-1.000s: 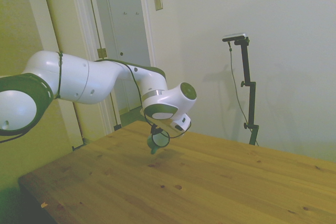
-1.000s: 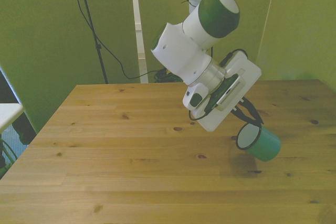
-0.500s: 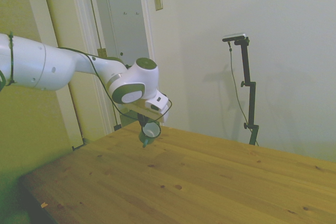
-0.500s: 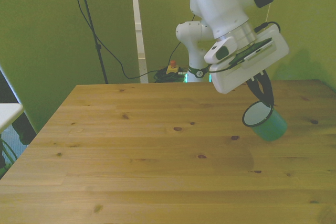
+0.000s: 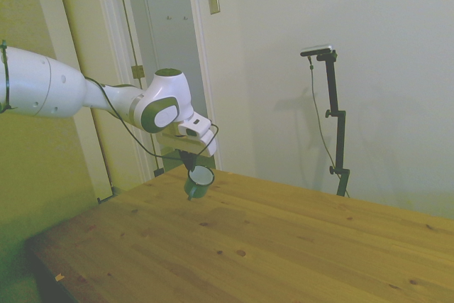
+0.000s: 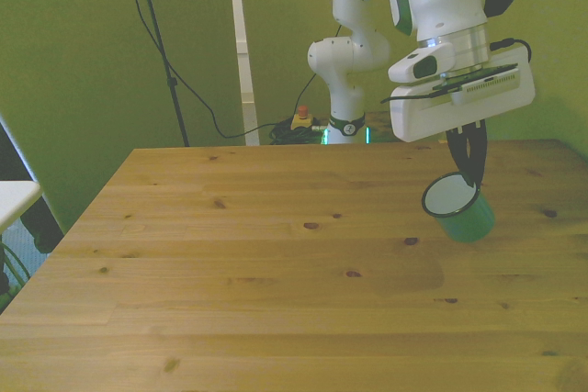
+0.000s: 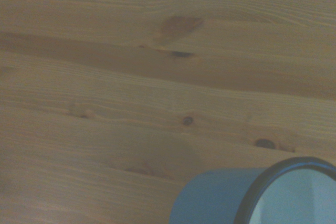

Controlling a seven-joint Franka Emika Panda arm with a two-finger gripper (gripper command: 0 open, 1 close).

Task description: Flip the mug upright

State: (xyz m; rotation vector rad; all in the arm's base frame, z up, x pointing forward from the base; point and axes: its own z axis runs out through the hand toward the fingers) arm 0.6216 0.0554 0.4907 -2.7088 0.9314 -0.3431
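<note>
Teal and tilted, the mug point(image 6: 462, 211) hangs in the air above the table point(image 6: 230, 263), pinched at its rim by the gripper point(image 6: 470, 172), whose dark fingers point(image 6: 480, 155) are closed on the rim's upper edge. Its white inside faces the front view's left and slightly up, with the base pointing down toward the front view's right. It is not touching the wood; a faint shadow lies on the boards below it.

Compared with half a second ago, the white arm point(image 6: 441, 6) has swung more upright: the flat white hand body now sits close to level over the mug, where before it was canted steeply. The mug itself has barely shifted over the table, staying near the table's edge at the front view's right, though it is tipped a little less on its side than it was.

From the side view the same story: the mug point(image 5: 198, 181) dangles under the gripper point(image 5: 192, 168) near the table's point(image 5: 284, 246) far corner by the door frame point(image 5: 106, 69), and the arm point(image 5: 85, 94) has pulled back toward that frame since a second ago, when the wrist hung further out over the table.

Close up, the wrist view catches the mug's point(image 7: 220, 198) teal wall and dark rim with the pale inside showing, and knotty wood grain of the table point(image 7: 131, 77) behind it.
</note>
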